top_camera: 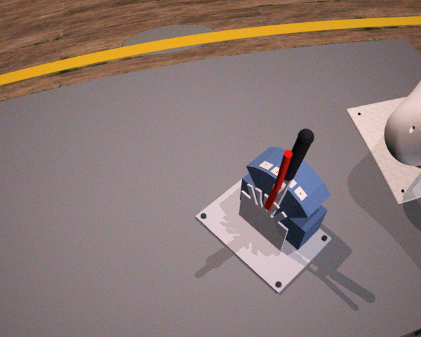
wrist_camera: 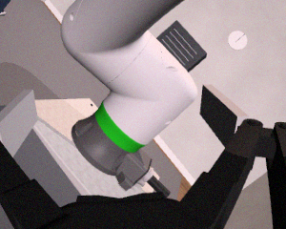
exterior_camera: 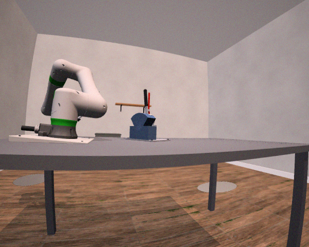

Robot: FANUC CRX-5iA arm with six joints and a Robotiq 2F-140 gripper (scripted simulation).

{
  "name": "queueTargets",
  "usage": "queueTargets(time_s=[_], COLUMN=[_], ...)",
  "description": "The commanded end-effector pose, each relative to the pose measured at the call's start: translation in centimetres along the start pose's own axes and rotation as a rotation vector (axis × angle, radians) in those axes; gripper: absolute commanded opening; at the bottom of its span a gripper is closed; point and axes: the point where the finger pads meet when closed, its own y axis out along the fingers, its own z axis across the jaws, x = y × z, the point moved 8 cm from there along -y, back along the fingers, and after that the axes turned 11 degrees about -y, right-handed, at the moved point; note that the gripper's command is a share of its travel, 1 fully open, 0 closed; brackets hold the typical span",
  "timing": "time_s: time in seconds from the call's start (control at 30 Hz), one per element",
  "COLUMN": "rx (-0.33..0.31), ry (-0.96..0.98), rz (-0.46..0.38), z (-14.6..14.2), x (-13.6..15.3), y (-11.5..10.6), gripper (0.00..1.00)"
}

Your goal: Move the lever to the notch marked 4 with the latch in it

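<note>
The lever unit stands on a white baseplate (top_camera: 263, 239) right of the table's middle. Its blue housing (top_camera: 294, 196) carries several small number plates (top_camera: 300, 193) along the curved top; the digits are too small to read. The black handle (top_camera: 299, 154) leans up and away, and the red bar (top_camera: 278, 179) runs beside it with a gap between them. The grey notched plate (top_camera: 263, 217) stands in front, with the lever near its middle notches. The unit also shows in the exterior view (exterior_camera: 143, 124). My gripper (wrist_camera: 118, 101) is open and empty, far from the lever, facing my own base.
My arm is folded over its base on a white mounting plate (top_camera: 384, 144) at the table's right edge. A low grey tray (exterior_camera: 107, 134) shows in the background, beyond the table. A wooden bar with a hook (exterior_camera: 130, 104) shows behind the lever.
</note>
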Motion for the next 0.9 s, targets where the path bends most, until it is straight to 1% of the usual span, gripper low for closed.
queueTargets(time_s=[0.0,0.63,0.7,0.77,0.87], rx=[0.0,-0.002,-0.01,-0.025,-0.069], ry=[0.0,-0.003,-0.012,-0.029,-0.064], rz=[0.0,-0.009,-0.036,-0.09,-0.228], z=[0.0,-0.1,-0.3,-0.7,-1.8], x=[0.0,-0.2,-0.9,-2.3,-5.9], y=[0.0,0.0,0.1,0.2,0.9], gripper=[1.0,1.0,1.0,1.0,1.0])
